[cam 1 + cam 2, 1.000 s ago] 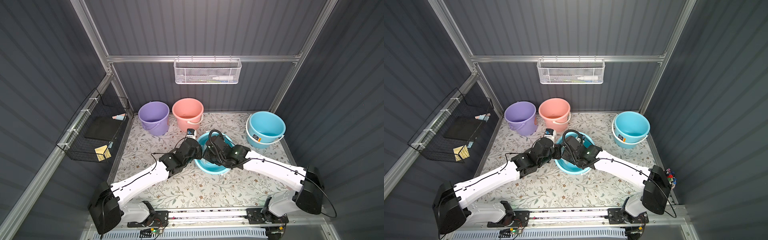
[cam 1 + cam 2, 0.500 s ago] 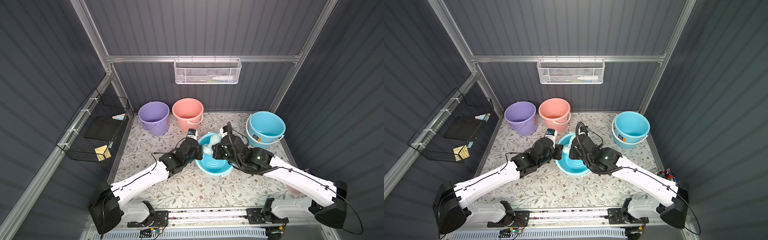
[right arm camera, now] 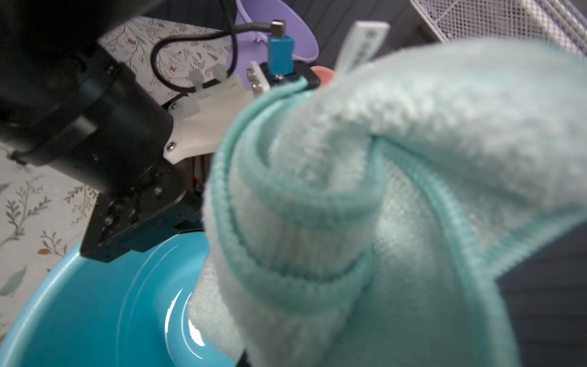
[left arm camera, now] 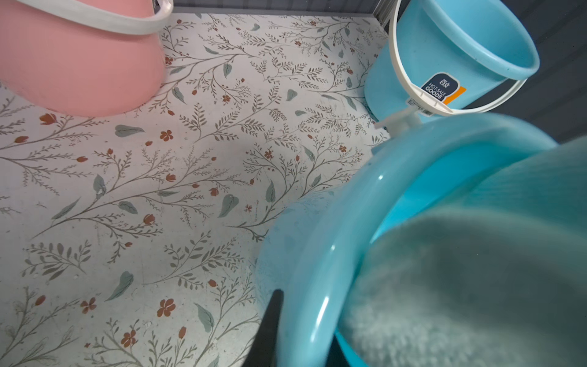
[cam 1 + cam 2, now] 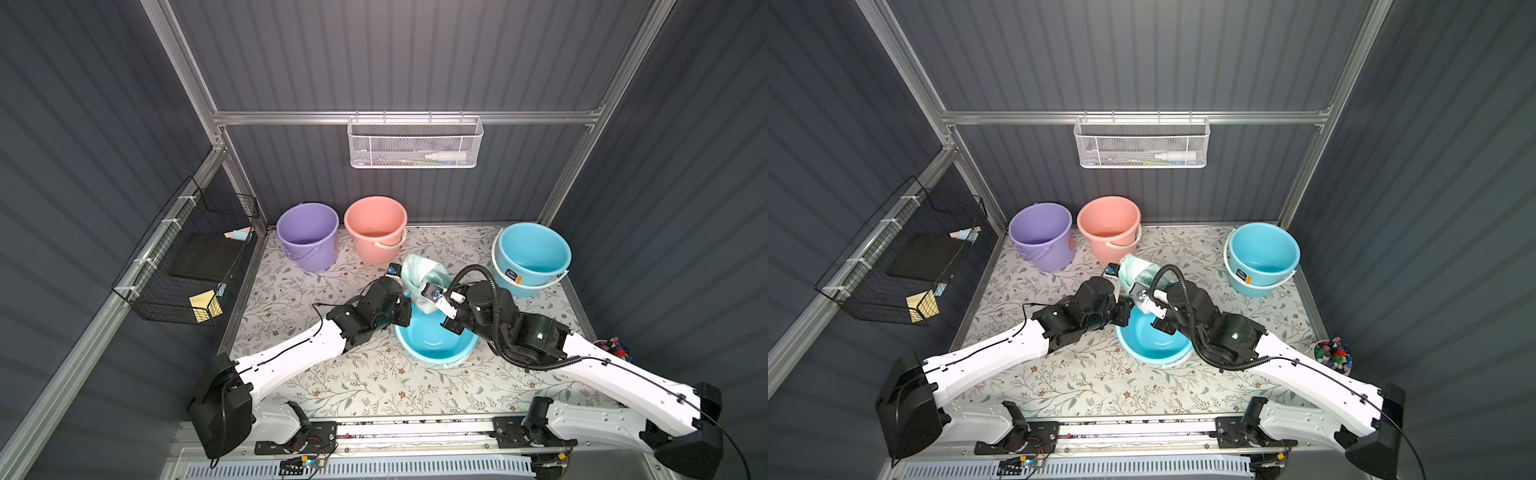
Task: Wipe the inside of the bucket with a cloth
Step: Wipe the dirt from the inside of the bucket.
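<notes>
A floral-patterned tabletop (image 5: pixel 374 386) is seen from above. Nearest on it stands a blue bucket (image 5: pixel 434 343), seemingly tipped, with its mouth open upward. Its left rim is pinched by the left end effector (image 5: pixel 402 313), pressed together on the plastic. One black finger (image 4: pixel 272 317) is seen outside that rim in the left wrist view.

Over the bucket's far rim the cloth (image 5: pixel 424 274), a pale aqua terry towel, is held bunched by the right end effector (image 5: pixel 428 293), which is closed on it and mostly wrapped by it. The cloth's long axis runs from above the far rim down toward the bucket's mouth. The bare inside is judged to lie below and nearer than the right end effector, so a downward, inward push is called for.

Beyond the bucket, a purple bucket (image 5: pixel 307 235), a pink bucket (image 5: pixel 376 228) and a second blue bucket (image 5: pixel 530 257) stand upright.
</notes>
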